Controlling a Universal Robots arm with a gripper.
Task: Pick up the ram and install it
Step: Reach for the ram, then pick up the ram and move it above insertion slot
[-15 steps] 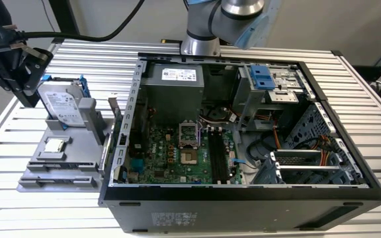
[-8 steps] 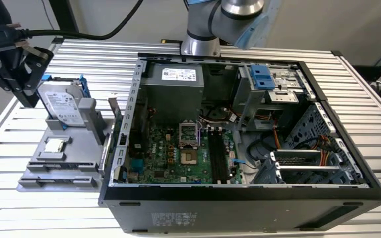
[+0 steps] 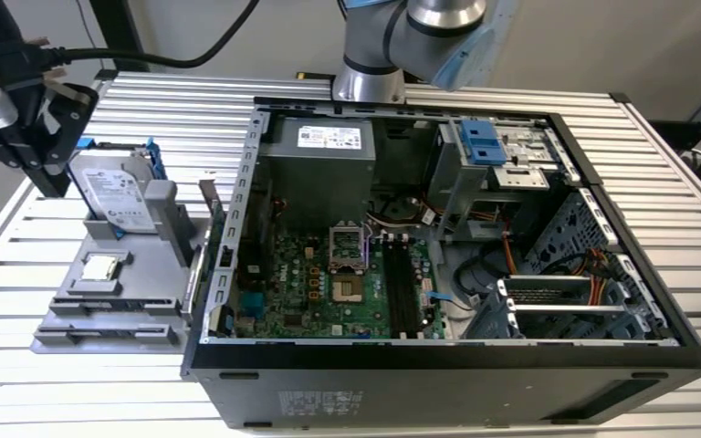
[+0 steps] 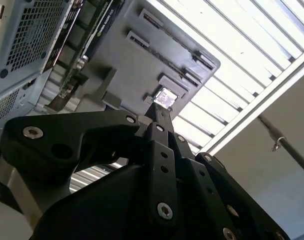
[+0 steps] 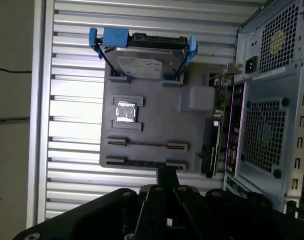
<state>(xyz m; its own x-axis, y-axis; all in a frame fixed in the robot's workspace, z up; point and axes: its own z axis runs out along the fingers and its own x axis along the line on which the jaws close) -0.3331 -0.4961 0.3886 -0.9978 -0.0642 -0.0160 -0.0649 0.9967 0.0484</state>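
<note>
A robotics lab workcell: a ribbed silver aluminium table (image 3: 95, 388) carries an opened black desktop computer case (image 3: 448, 374), a grey plastic parts fixture (image 3: 125, 310) and a silver-and-blue robot arm (image 3: 372, 55)

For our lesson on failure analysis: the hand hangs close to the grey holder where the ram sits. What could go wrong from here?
1. The ram stands on edge in a narrow slot of the grey holder; an off-centre grasp by the hand might tilt it.
2. The processor chip sits close by and could be knocked.
3. The memory slots lie deep inside the open case; the arm might catch a wall.
</note>
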